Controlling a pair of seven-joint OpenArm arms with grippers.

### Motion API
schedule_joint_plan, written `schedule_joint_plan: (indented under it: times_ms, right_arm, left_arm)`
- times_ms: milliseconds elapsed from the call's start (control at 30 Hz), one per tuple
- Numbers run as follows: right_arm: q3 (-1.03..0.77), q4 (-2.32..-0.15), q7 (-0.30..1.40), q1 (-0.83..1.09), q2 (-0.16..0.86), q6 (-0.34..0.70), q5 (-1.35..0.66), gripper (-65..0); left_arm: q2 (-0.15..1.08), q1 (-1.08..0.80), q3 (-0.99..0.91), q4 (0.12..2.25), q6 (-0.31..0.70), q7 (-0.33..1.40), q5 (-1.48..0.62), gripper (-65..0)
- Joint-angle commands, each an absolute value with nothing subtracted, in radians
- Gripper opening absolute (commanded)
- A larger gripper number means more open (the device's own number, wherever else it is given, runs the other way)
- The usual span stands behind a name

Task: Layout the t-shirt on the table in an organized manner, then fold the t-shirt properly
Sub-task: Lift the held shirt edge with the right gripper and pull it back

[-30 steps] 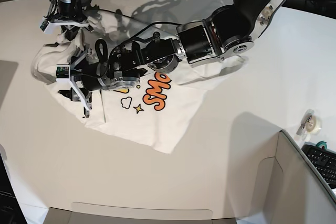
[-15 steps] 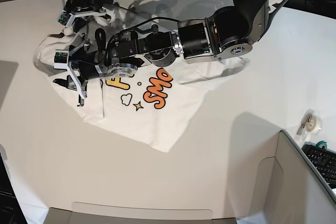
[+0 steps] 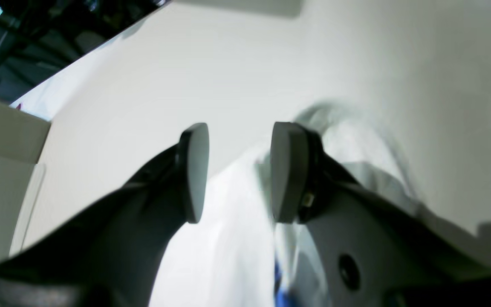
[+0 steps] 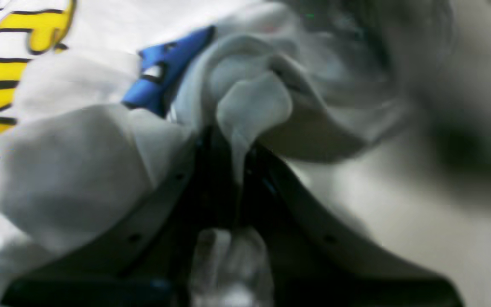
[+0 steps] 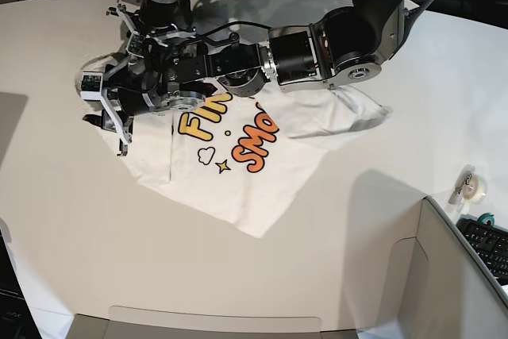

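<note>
Lying rumpled on the desk (image 5: 63,220), the shirt (image 5: 238,172) showed yellow "FIN" and orange "SMO", the rest hidden under the arms. The right hand (image 4: 232,170) pinched a bunched fold; the left hand (image 3: 239,172) stood spread over the cloth, holding nothing.

My t-shirt (image 5: 238,172) is white, printed with yellow and orange bubble letters outlined in black, a blue patch, one cloud and one star. The bench (image 5: 333,260) is plain off-white. My left tool (image 3: 239,170) has grey pads on black fingers.
</note>
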State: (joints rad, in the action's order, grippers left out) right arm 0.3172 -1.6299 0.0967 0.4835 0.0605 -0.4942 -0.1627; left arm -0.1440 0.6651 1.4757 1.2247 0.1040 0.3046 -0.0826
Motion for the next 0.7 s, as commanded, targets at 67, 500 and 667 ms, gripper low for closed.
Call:
schedule_joint_plan:
  times_ms: [67,500,667]
  right_arm:
    - [0.374,-1.509,0.756,0.483,0.056,-0.398,-0.357,-65.0]
    - [0.414,-1.446,0.763,0.46,0.084,-0.398,-0.357,-65.0]
    - [0.414,-1.446,0.812,0.461,0.102,-0.398,-0.355,-65.0]
  left_arm:
    - [-0.157,0.691,1.484,1.25,0.091,0.295,-0.079,-40.9]
    - [-0.157,0.634,1.484,1.242,0.091,0.3,0.182,-40.9]
    - [-0.157,0.633,1.484,1.234,0.104,0.3,0.298,-40.9]
